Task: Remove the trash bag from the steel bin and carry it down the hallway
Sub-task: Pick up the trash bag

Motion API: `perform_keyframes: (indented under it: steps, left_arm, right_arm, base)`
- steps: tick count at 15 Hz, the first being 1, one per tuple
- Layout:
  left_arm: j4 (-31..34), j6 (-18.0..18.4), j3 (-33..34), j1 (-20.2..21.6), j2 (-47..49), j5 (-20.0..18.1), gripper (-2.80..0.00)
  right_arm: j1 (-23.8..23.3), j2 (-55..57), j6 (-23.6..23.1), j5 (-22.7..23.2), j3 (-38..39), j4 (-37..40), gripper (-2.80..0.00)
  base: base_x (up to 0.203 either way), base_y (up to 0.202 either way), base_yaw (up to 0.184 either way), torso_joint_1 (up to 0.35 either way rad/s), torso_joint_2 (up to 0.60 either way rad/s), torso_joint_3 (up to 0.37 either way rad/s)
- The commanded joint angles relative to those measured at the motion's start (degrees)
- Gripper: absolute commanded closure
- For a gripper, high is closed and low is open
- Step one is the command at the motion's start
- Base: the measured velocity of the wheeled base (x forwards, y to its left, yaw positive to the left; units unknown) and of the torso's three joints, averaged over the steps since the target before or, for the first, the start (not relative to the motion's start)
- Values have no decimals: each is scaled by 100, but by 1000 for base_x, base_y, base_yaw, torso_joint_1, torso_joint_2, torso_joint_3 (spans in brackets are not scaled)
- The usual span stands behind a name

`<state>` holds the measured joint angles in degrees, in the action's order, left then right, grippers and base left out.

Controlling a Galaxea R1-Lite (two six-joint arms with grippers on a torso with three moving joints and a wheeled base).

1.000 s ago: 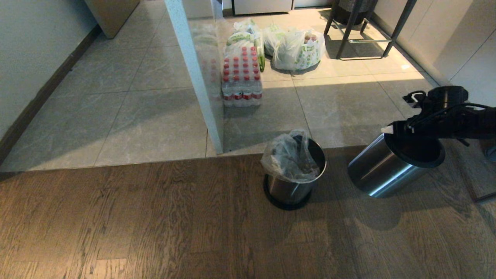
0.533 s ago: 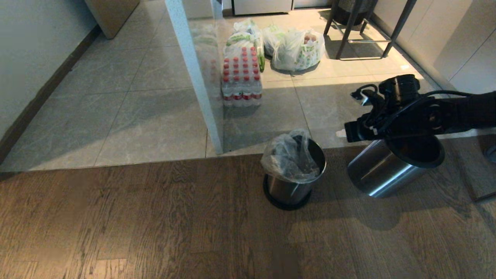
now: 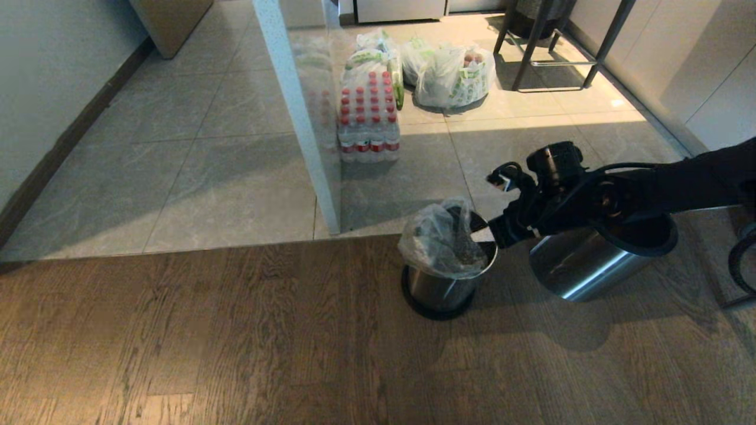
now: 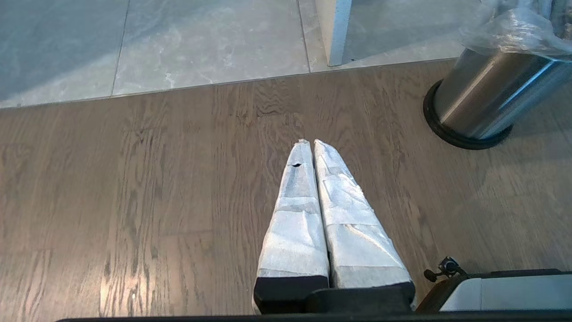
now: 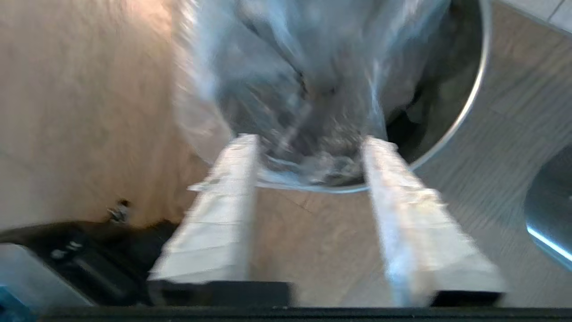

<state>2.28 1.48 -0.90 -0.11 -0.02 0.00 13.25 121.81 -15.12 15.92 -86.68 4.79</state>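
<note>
Right claw (image 5: pixel 308 156): parted, empty, over thin clear crinkly trash bag (image 3: pixel 440 239) | Holder: small round brushed-steel bin (image 3: pixel 443 289) | Left claw (image 4: pixel 311 147): closed, parked | Risk: thin film tears, or bin tips.

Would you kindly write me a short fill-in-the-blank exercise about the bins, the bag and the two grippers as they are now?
1. The trash bag sits in the ____ steel bin.
2. The second bin beside it is ____, not upright.
3. The right gripper is ____, fingers either side of the bag's edge.
4. The left gripper is ____, over the wooden floor.

Missing words: upright; tilted; open; shut
</note>
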Motion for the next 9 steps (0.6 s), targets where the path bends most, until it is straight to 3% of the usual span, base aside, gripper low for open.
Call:
perform_keyframes:
  steps: [1, 4, 9]
  left_arm:
    - [1, 2, 2, 2, 2, 0, 0]
    - [1, 2, 2, 2, 2, 0, 0]
    - [1, 2, 2, 2, 2, 0, 0]
  right_arm:
    - [51, 305, -108, 8, 16, 5, -280]
    - [67, 417, -688, 16, 59, -29, -280]
    - [272, 409, -689, 3, 335, 70, -280]
  base:
    - [0, 0, 0, 0, 0, 0]
    - [0, 0, 0, 0, 0, 0]
    - [0, 0, 0, 0, 0, 0]
